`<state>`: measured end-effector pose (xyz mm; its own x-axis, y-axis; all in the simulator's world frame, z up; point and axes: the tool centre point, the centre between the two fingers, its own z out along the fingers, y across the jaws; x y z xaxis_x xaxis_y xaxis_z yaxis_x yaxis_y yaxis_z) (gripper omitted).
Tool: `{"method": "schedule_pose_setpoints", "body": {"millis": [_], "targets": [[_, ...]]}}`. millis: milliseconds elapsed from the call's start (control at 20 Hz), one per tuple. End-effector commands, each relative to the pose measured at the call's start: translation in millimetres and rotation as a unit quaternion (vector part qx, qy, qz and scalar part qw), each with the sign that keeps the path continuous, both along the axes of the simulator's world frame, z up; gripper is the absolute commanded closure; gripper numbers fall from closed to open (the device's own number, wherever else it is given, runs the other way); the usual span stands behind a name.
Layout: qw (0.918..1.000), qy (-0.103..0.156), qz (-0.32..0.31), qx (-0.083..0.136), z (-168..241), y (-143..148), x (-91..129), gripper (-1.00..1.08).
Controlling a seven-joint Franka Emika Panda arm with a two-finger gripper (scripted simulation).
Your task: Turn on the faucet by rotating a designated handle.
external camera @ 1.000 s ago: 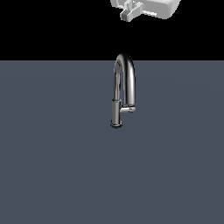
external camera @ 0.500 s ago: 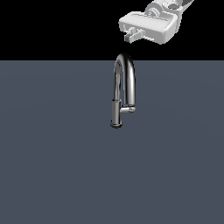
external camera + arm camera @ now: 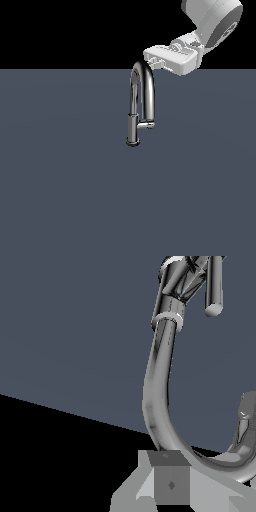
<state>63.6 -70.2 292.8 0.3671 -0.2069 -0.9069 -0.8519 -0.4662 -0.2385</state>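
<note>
you see the faucet (image 3: 141,102) standing a little above the centre of the exterior frame, on a plain slate-grey surface (image 3: 65,190) that fills the lower three quarters of that frame; above it the background is black. the chrome arch rises to the horizon line, and its upright cylindrical base stands on the exterior view's left side of the arch. the handle (image 3: 147,125) is the short chrome stub projecting toward the exterior view's right from the lower part of the faucet, just beside the cylindrical base.

the gripper (image 3: 155,61) sits in the upper right of the exterior frame, next to the top of the arch. whether it touches the arch cannot be told. it is well apart from the handle, with the arch between them.

in the wrist view the arch (image 3: 160,386) curves close past one finger (image 3: 171,483). the handle (image 3: 214,291) appears in the upper right of that frame.

you cannot tell whether the gripper is released or clenched. no writing, label or brand mark is readable.
</note>
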Motion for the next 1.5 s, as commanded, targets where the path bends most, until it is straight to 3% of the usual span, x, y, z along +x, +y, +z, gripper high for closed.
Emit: {"method": "schedule_pose_setpoints", "body": {"millis": [0,450,800,1050,1450], "targets": [[0.9994,0.023,-0.018,0.019,-17,-3,7,1.08],[0.9878,0.103,-0.082,0.084,-79,-11,26,1.08],[0.9747,0.148,-0.118,0.119,-116,-12,31,1.08],[0.9686,0.165,-0.132,0.131,-130,-11,32,1.08],[0.9681,0.166,-0.133,0.132,-132,-11,30,1.08]]}}
